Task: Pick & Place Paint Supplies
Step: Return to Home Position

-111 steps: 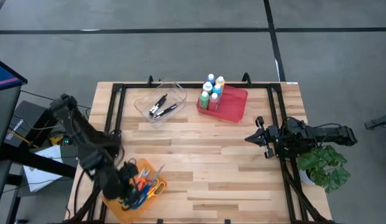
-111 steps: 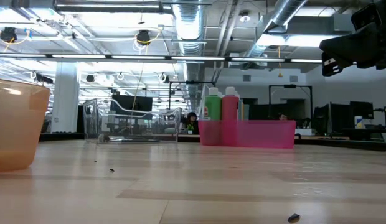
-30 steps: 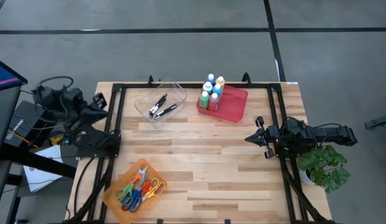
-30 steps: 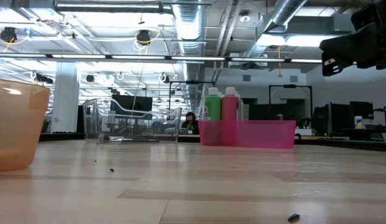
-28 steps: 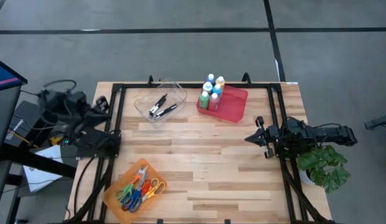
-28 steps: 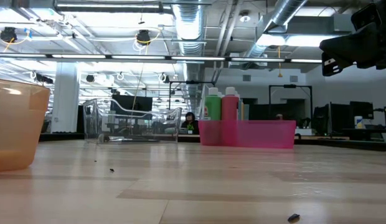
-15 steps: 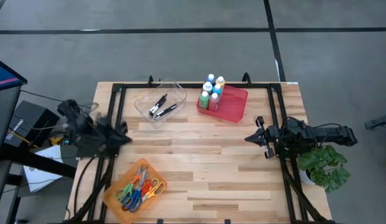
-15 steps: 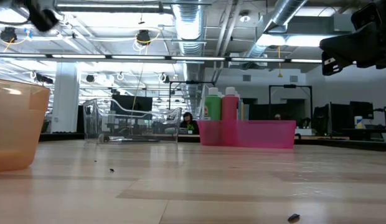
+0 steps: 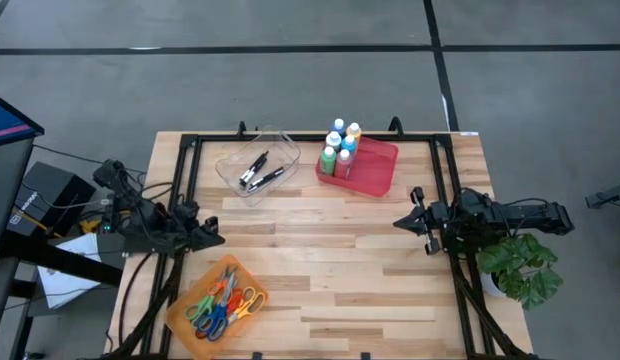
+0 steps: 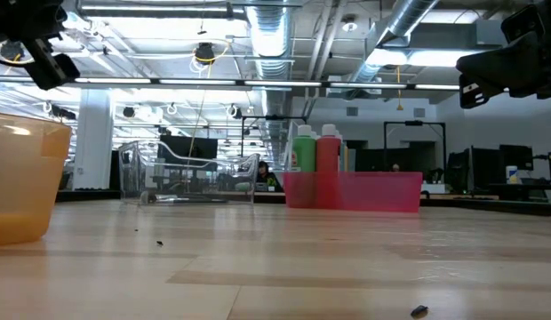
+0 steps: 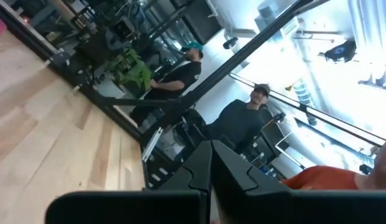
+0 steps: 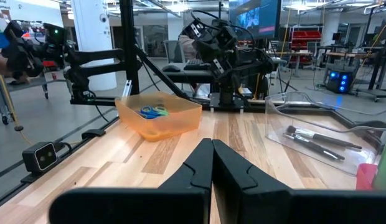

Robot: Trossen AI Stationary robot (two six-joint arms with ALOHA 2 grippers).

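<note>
**Desk:** What does the overhead camera show, starting from the left?

**Photographer:** The left gripper (image 9: pixel 210 238) hangs over the left edge of the worktop (image 9: pixel 330 270), pointing inward. At the near left corner sits an orange bin (image 9: pixel 180 320) with scissors (image 9: pixel 226 300) of several colours inside.

**Desk:** Are its jaws apart or together?

**Photographer:** The overhead doesn't settle that, but its wrist camera does. The two dark fingers (image 11: pixel 193 168) meet flush, with nothing between them. That camera also catches two people beyond the table.

**Desk:** And further along?

**Photographer:** A clear tray (image 9: pixel 288 150) lies near the far edge, left of centre, and holds dark brushes (image 9: pixel 258 170). Just right of it is a red bin (image 9: pixel 378 172), also by the far edge. The paint bottles (image 9: pixel 340 145) stand upright, crowded into the bin's end nearest the tray.

**Desk:** Does the table-level camera agree?

**Photographer:** Partly. From there only a green bottle (image 10: pixel 304 149) and a pink bottle (image 10: pixel 329 149) rise above the bin's wall. The overhead also shows blue ones and a yellow one.

**Desk:** And on the right side?

**Photographer:** The right gripper (image 9: pixel 400 222) hangs over the right edge, pointing inward, well apart from the red bin. Its wrist camera shows its fingers (image 12: pixel 193 165) pressed together and holding nothing. That camera looks across the boards to the orange bin, the scissors and the left arm (image 12: pixel 224 43) behind them. The table-level camera catches parts of both dark arms high in its corners. A potted plant (image 9: pixel 520 265) stands just off the right edge.
</note>
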